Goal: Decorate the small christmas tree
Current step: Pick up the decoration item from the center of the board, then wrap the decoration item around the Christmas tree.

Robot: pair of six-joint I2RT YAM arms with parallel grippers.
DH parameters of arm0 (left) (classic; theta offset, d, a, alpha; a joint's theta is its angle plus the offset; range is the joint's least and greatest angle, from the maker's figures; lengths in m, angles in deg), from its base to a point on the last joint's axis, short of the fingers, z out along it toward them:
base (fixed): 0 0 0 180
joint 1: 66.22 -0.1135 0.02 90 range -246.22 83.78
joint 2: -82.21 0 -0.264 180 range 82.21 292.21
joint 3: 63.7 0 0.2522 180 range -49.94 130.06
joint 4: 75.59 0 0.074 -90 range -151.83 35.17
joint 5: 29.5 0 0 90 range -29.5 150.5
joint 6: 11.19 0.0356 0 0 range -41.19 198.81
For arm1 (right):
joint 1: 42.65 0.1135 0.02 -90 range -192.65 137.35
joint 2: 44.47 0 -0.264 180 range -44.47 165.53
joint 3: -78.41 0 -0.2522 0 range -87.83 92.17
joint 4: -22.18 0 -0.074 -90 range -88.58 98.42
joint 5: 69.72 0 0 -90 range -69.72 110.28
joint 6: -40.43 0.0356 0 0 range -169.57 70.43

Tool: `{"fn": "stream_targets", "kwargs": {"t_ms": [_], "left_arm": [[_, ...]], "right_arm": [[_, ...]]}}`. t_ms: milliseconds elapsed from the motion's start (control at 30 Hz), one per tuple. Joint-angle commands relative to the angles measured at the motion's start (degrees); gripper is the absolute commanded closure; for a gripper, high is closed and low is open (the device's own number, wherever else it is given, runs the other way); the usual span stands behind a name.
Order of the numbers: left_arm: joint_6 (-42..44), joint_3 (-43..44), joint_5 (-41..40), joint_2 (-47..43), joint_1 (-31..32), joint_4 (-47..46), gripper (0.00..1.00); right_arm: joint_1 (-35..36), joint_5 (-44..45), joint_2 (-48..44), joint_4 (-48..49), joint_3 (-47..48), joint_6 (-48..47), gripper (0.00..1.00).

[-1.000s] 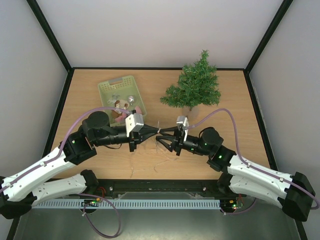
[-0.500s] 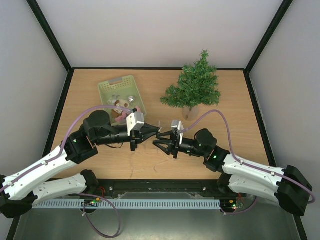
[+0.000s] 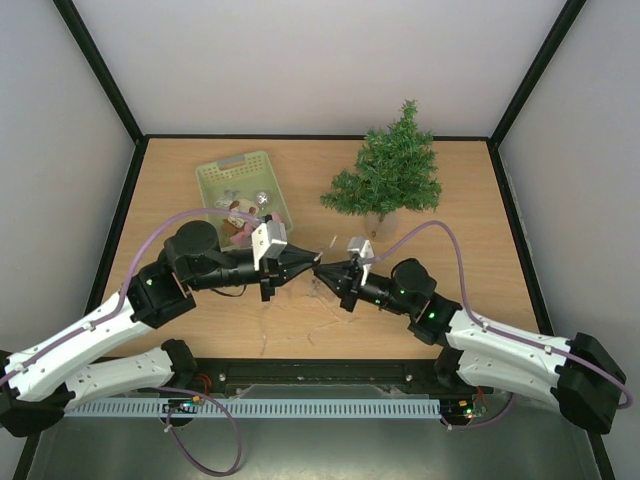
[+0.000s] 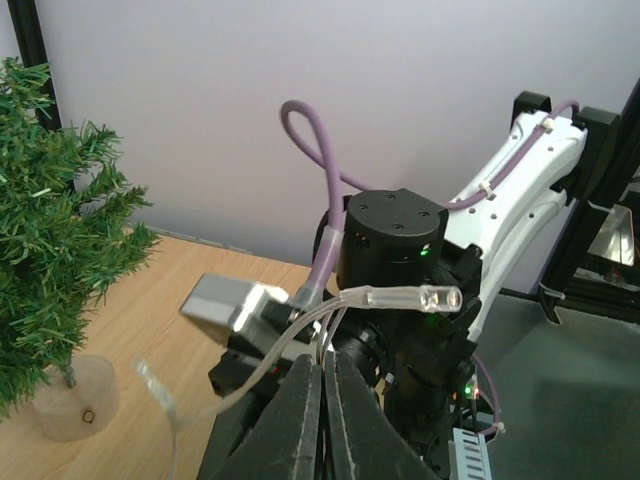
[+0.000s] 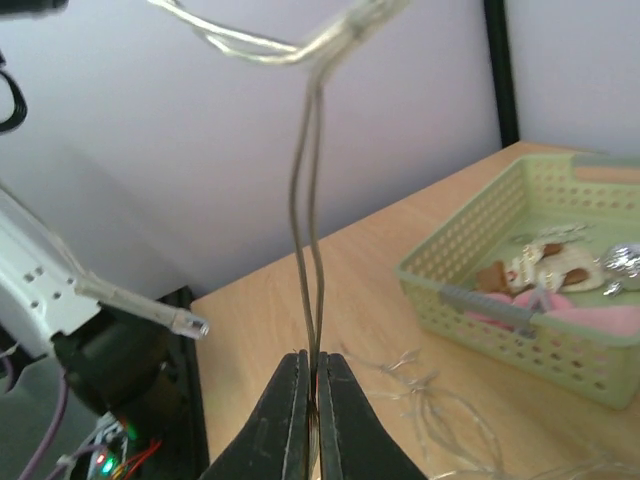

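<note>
The small christmas tree (image 3: 388,170) stands at the back right of the table; its branches show at the left of the left wrist view (image 4: 50,240). A clear string of fairy lights (image 3: 318,262) hangs between both grippers above the table's middle. My left gripper (image 3: 312,262) is shut on the light wire (image 4: 330,330), with a clear bulb (image 4: 420,297) just above its tips. My right gripper (image 3: 322,270) is shut on two strands of the same wire (image 5: 310,250). The two grippers' tips nearly touch.
A pale green basket (image 3: 243,192) with ornaments sits at the back left, also in the right wrist view (image 5: 530,280). Loose loops of light wire (image 3: 300,315) lie on the wood near the front. The tree's clear base (image 4: 72,398) is close to the left gripper.
My right gripper has moved left and closed on the wire next to the left gripper's tips. The left arm has barely moved.
</note>
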Motion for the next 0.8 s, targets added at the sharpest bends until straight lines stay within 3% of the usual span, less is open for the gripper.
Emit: {"fn": "stream_targets", "kwargs": {"t_ms": [0, 200, 433, 567, 767], "left_arm": [[-3.27, 2.04, -2.2, -1.06, -0.35, -2.29, 0.98], [-6.16, 4.42, -6.98, 1.34, -0.99, -2.94, 0.98], [-8.61, 9.97, -6.75, 9.63, -3.3, -9.75, 0.98], [-13.92, 15.54, -6.08, 17.11, -5.96, -14.25, 0.98], [-19.86, 25.29, -2.04, 28.44, -8.99, -19.06, 0.98]], "right_arm": [[0.5, 9.19, -5.1, -3.35, 0.48, -1.11, 0.98], [0.44, 23.35, -15.5, -19.26, 5.61, -0.76, 0.98], [0.44, 45.53, -19.28, -38.46, 19.0, -1.82, 0.98], [0.43, 55.97, -18.06, -41.37, 26.52, -5.97, 0.98], [0.09, 67.75, -7.33, -45.25, 41.82, -16.85, 0.98]]}}
